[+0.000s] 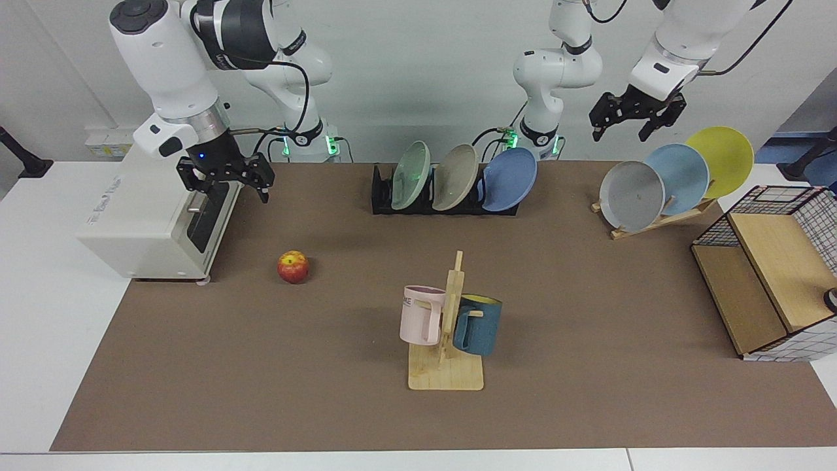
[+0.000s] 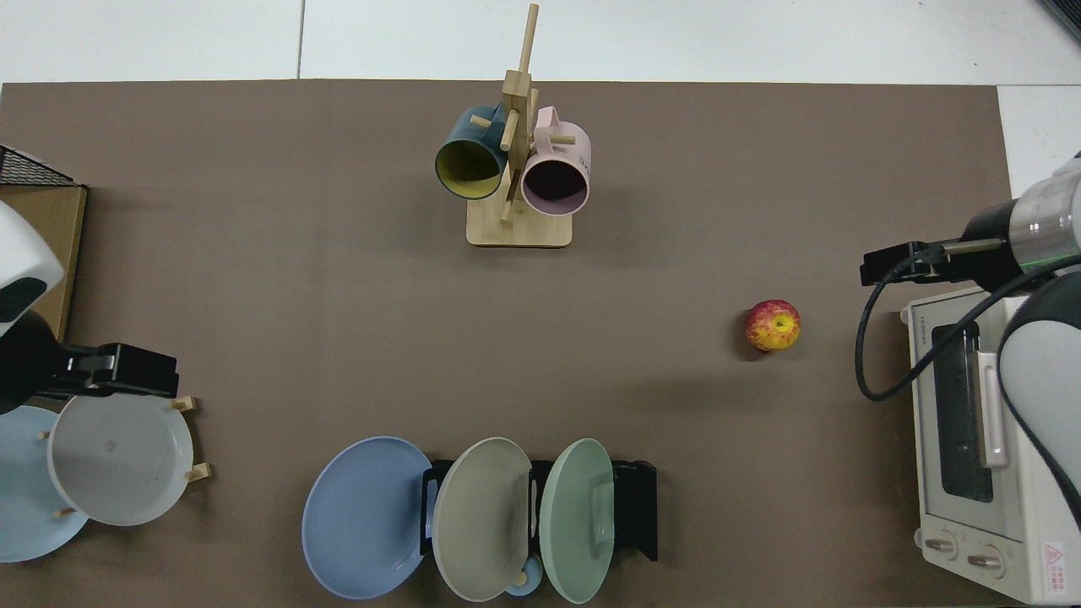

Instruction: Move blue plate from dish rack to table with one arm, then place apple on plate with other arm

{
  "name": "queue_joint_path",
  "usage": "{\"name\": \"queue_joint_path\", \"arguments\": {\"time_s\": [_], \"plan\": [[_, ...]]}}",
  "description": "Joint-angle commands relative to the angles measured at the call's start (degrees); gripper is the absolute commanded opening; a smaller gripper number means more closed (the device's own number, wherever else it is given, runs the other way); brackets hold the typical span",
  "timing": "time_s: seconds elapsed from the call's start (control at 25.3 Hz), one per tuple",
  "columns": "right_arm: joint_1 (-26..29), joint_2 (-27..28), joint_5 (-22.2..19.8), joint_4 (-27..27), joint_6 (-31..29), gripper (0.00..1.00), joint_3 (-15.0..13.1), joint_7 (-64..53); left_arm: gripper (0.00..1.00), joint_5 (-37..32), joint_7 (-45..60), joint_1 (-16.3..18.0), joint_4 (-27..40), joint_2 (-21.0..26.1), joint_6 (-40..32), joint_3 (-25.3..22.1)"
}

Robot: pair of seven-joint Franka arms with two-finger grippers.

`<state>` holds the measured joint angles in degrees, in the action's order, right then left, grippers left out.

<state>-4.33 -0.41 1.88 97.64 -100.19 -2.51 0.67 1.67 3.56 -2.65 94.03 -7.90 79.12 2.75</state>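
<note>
The blue plate [image 1: 510,178] [image 2: 365,517] leans in the end slot of the black dish rack [image 1: 381,195] [image 2: 635,507], on the side nearest the left arm's base. The apple [image 1: 293,267] [image 2: 773,325], red with a yellow patch, lies on the table's brown mat [image 1: 588,327]. My right gripper [image 1: 230,190] [image 2: 895,263] hangs open above the toaster oven's edge, back and to the side of the apple. High above the wooden plate rack, my left gripper [image 1: 620,134] [image 2: 127,371] is open and holds nothing.
A beige plate [image 1: 456,176] and a green plate [image 1: 410,175] share the dish rack. A mug tree [image 1: 448,327] with pink and dark blue mugs stands mid-table. The toaster oven [image 1: 150,222], a wooden rack [image 1: 660,219] with grey, sky-blue and yellow plates, and a wire-and-wood shelf [image 1: 771,275] line the sides.
</note>
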Motion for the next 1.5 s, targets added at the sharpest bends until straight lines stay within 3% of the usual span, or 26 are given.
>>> {"name": "queue_joint_path", "arguments": {"time_s": [0.0, 0.51, 0.87, 1.07, 1.46], "plan": [[0.11, -1.44, 0.05, 1.41, 0.34, 1.00, 0.14, 0.56, 1.00, 0.00, -0.22, 0.10, 2.65, -2.21, 1.91, 0.15], [0.11, -1.44, 0.05, 1.41, 0.34, 1.00, 0.14, 0.47, 1.00, 0.08, 0.39, -0.16, 1.69, -1.77, 1.65, 0.15], [-1.03, -1.35, 0.40, 2.12, -0.62, 1.00, 0.14, 1.35, 1.00, -0.70, 0.04, 0.01, -2.88, 1.04, 0.86, 0.07], [-1.65, 0.58, 0.23, 1.32, -1.59, 1.00, 0.14, 3.55, 1.00, -1.15, -0.13, 0.28, -6.48, 3.68, -0.46, 0.15], [-1.82, 7.34, -1.44, -3.95, -2.11, 1.00, 0.14, 3.37, 1.00, -0.71, 0.31, 0.19, -3.95, 2.45, 0.60, 1.74]]}}
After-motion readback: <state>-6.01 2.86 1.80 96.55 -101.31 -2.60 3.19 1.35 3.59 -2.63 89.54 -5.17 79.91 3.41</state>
